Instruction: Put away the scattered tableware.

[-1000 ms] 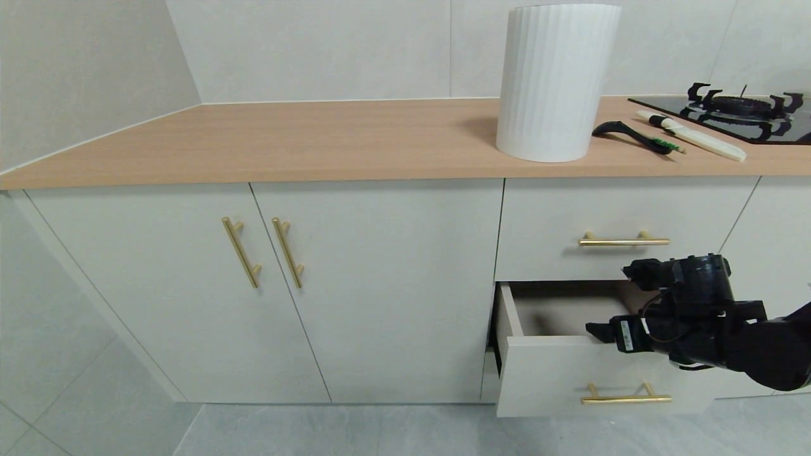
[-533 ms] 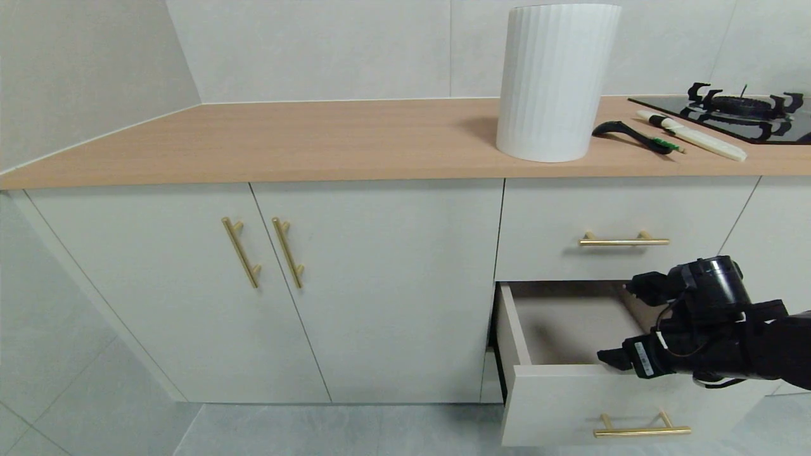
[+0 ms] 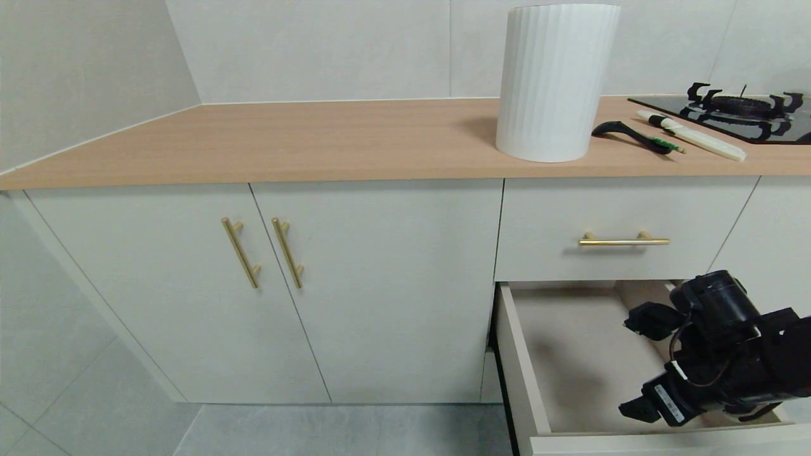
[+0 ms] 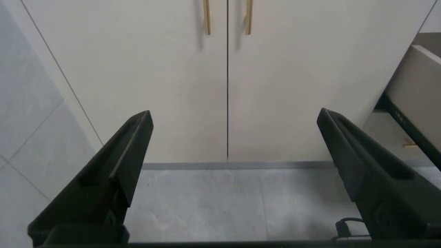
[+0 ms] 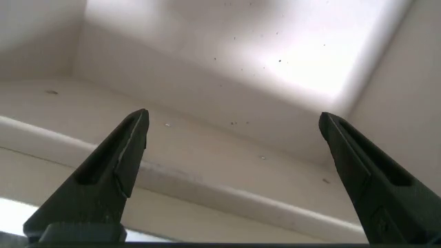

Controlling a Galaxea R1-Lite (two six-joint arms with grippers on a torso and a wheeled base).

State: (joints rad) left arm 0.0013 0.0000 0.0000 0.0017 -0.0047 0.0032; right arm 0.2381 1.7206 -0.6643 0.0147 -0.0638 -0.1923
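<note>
Counter (image 3: 285,139) is where the tableware sits: a black utensil (image 3: 630,135) and a white utensil (image 3: 694,138). Both lie flat side by side, well above the right gripper (image 3: 637,364) and further back. Their long axes are roughly parallel, running from the canister (image 3: 554,82) end diagonally out toward the counter's front edge, next to the hob (image 3: 741,107). The black one's curved end points at the canister.

That gripper hangs over the pulled-out drawer (image 3: 519,367), fingers spread and holding nothing. The left gripper (image 4: 232,138) is released too, low down facing the cupboard doors (image 4: 227,69).

My take: the drawer looks open enough. I'd lift straight up clear of the upper handle (image 3: 624,240), come down on the black utensil from above, jaws across its length, and pinch mid-handle so it doesn't swing.
</note>
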